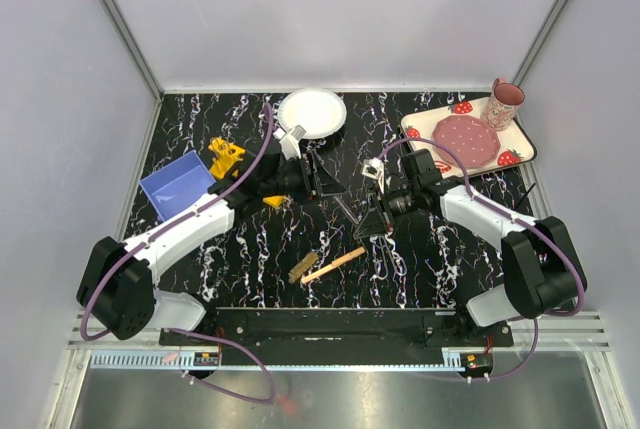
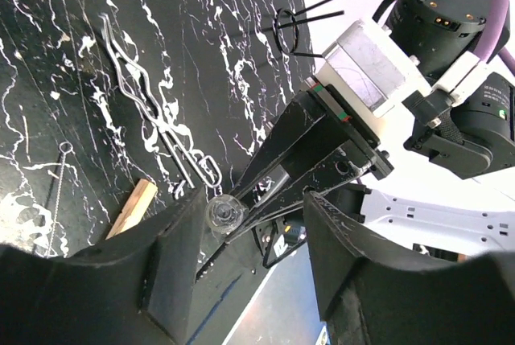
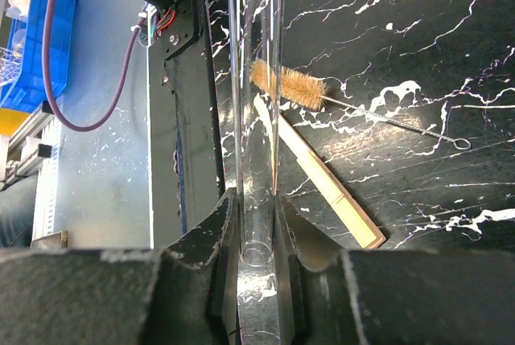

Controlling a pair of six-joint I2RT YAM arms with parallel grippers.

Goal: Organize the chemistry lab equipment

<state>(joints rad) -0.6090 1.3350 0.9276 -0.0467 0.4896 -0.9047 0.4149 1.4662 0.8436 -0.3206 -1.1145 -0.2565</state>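
Your left pincer (image 2: 257, 220) is released. Its 2 jaws stand apart, wider than the clear tube (image 2: 225, 215), and the tube's open end sits between them, close against the left-hand jaw. This reads as a handover of 1 tube.

To do it well, shift the left pincer sideways until the tube sits midway between its jaws, and line the jaws up square to the tube's length. Close slowly, because glass slips and can crack under a skewed squeeze. Let the other side go only once the left grip is firm.

The yellow rack (image 1: 225, 156) stands off to the left pincer's left, so that is probably where the tube belongs.

The left arm reaches forward and inward over the table, with its wrist rolled.

Your right pincer (image 3: 257, 208) is clenched on the same tube. The tube runs straight out ahead between the 2 jaws, above the table. Hold that grip steady and do not pull during the transfer. The brush (image 3: 290, 86) and the wooden stick (image 3: 322, 176) lie on the table below and just right of the tube.

The right arm stretches forward and inward with its forearm low, and its pincer points at the left one.
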